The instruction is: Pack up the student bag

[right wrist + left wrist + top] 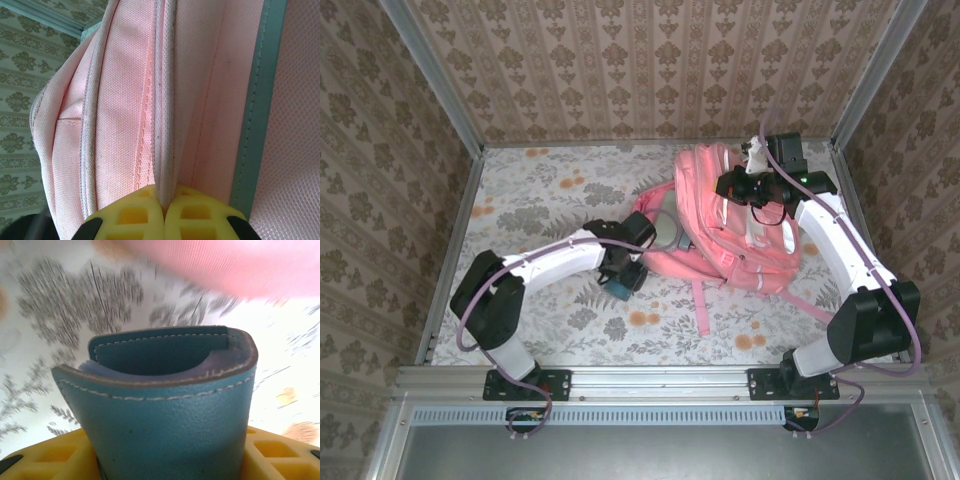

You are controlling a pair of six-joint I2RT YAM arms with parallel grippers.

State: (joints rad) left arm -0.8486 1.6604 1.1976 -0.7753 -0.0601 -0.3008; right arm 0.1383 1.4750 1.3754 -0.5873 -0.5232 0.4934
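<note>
A table (550, 310) covered in cloth printed with grey leaves and orange flowers sits inside walls of beige damask wallpaper (620, 70) and aluminium framing. Near the table's middle, the left pincer (623, 275) is clamped on a folded teal leather wallet (170, 415) with pale stitching. Just beside it, the large pink fabric backpack (720, 230) lies toward the far right corner, one strap (701, 305) trailing toward the near edge. The right pincer (164, 205) is pressed together on the backpack's white-piped seam.
</note>
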